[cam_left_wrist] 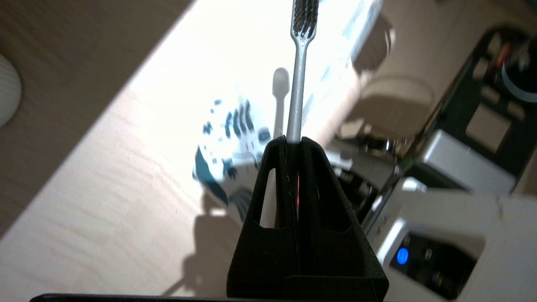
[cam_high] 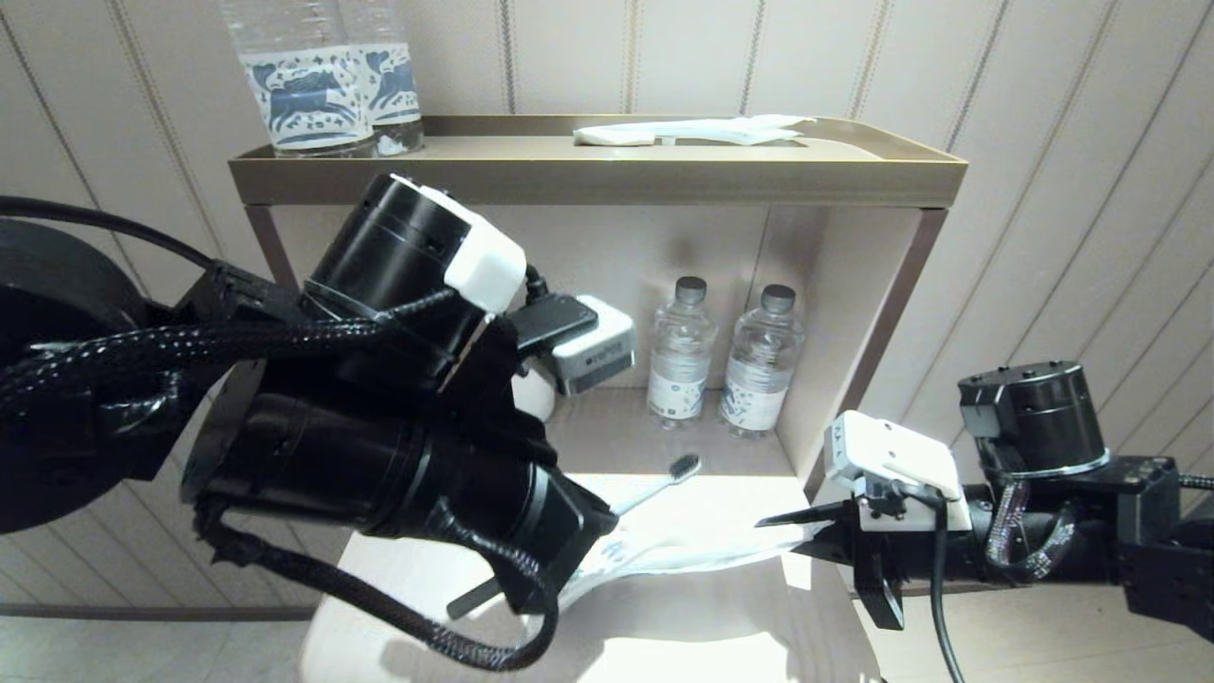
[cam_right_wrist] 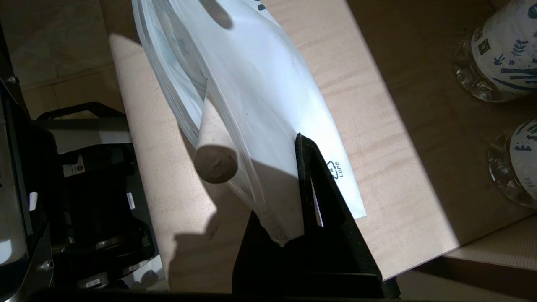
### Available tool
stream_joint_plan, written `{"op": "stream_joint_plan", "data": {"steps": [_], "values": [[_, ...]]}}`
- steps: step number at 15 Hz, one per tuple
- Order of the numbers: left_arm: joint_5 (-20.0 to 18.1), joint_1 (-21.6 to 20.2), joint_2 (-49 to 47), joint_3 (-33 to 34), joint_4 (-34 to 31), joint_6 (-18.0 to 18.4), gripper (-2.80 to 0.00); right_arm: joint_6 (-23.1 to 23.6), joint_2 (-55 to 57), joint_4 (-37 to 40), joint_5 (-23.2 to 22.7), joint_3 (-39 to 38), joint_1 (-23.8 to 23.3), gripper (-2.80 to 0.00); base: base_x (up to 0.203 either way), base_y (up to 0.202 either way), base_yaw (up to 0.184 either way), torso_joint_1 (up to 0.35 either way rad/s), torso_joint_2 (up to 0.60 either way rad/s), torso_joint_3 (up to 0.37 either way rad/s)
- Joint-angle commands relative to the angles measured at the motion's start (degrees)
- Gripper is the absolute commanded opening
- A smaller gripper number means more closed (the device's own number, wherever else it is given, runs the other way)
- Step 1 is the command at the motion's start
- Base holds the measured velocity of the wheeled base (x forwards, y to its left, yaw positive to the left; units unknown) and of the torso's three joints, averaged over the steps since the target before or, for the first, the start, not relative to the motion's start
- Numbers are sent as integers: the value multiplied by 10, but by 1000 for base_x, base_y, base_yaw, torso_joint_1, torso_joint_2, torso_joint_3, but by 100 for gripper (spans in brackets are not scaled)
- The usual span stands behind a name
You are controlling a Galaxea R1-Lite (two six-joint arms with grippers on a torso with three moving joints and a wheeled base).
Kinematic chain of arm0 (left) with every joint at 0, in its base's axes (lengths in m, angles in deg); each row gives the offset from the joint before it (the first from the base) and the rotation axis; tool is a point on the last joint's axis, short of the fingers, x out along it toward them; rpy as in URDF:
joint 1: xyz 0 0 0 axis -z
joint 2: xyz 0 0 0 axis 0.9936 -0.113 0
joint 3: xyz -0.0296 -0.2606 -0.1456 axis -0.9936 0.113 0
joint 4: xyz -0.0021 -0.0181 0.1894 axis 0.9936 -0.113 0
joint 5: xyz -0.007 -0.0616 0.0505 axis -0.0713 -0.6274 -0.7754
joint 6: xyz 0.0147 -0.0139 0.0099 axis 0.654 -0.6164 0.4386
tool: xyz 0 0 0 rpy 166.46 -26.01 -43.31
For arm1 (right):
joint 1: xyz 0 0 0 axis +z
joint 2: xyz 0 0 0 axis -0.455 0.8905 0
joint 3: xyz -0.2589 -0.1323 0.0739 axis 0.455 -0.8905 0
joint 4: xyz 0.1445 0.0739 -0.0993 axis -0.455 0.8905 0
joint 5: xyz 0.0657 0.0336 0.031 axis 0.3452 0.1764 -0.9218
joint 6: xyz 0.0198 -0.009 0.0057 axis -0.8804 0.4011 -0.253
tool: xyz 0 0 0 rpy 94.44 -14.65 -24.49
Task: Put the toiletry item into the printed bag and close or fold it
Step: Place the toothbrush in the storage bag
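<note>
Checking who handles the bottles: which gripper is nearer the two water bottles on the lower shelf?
Right. The right gripper, shut on the printed bag, sits just below-right of the bottles; the left gripper, holding the toothbrush, is farther left.

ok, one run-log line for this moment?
left gripper: shut on toothbrush, above printed bag | right gripper: shut on bag end | toothbrush not yet in bag
</note>
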Motion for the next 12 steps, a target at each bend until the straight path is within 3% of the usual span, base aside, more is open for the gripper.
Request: {"op": "stream_joint_plan", "data": {"steps": [1, 4, 12], "values": [[4, 29, 5, -13, -46, 26, -280, 2, 1, -2, -2, 0, 1, -280, 0, 0, 0, 0, 0, 0], [10, 67, -22, -26, -66, 28, -280, 2, 6, -1, -3, 2, -1, -280, 0, 0, 0, 0, 0, 0], [5, 65, -54, -23, -64, 39, -280, 2, 12, 0, -7, 7, -5, -280, 0, 0, 0, 0, 0, 0]]}}
